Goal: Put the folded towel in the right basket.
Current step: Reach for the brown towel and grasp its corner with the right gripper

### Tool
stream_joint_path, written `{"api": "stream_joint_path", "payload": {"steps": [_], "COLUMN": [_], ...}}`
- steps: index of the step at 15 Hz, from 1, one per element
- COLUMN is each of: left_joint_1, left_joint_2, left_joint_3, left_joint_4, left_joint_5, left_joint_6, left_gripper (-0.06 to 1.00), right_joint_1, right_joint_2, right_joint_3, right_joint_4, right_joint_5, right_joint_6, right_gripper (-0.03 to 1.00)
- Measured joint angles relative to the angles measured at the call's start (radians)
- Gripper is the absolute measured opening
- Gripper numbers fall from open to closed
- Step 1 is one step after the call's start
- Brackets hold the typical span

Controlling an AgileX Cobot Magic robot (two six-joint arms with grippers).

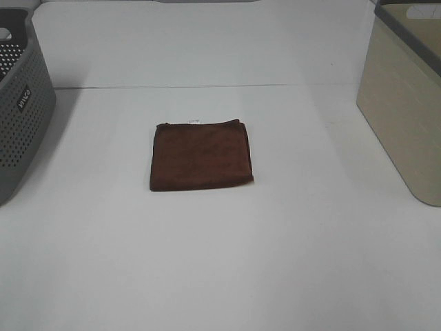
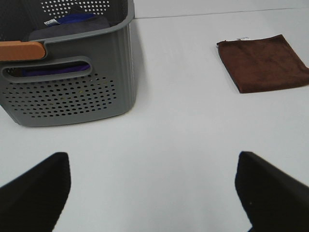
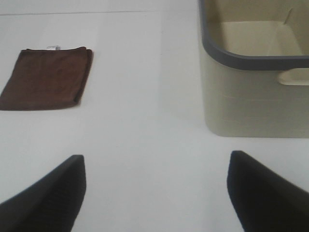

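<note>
A folded brown towel [image 1: 201,155] lies flat in the middle of the white table. It also shows in the left wrist view [image 2: 263,63] and the right wrist view [image 3: 47,78]. The beige right basket [image 1: 406,103] with a grey rim stands at the right edge; it shows in the right wrist view [image 3: 256,72] and looks empty inside. My left gripper [image 2: 154,193] is open and empty, well short of the towel. My right gripper [image 3: 157,193] is open and empty, between towel and basket but back from both. Neither gripper shows in the exterior high view.
A grey perforated basket [image 1: 21,117] stands at the left edge. In the left wrist view this grey basket [image 2: 67,92] holds dark and purple cloth and has an orange handle piece [image 2: 21,50]. A seam in the table [image 1: 207,86] runs behind the towel.
</note>
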Motion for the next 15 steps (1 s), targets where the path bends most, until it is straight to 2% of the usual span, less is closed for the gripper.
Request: {"api": "stream_joint_path", "payload": {"steps": [3, 9, 11, 15], "left_joint_1": [0.000, 0.000, 0.000, 0.000], "left_joint_2": [0.000, 0.000, 0.000, 0.000], "left_joint_3": [0.000, 0.000, 0.000, 0.000], "left_joint_4": [0.000, 0.000, 0.000, 0.000], "left_joint_5": [0.000, 0.000, 0.000, 0.000], "left_joint_6": [0.000, 0.000, 0.000, 0.000], "left_gripper": [0.88, 0.88, 0.88, 0.88], "right_joint_1": [0.000, 0.001, 0.061, 0.257], "right_joint_2": [0.269, 0.727, 0.835, 1.071], "right_joint_3": [-0.113, -0.421, -0.497, -0.617], "right_joint_4": [0.093, 0.196, 0.208, 0.208], "right_joint_5": [-0.011, 0.008, 0.006, -0.019], "right_joint_6": [-0.042, -0.136, -0.137, -0.083], "right_gripper": [0.76, 0.76, 0.76, 0.76]}}
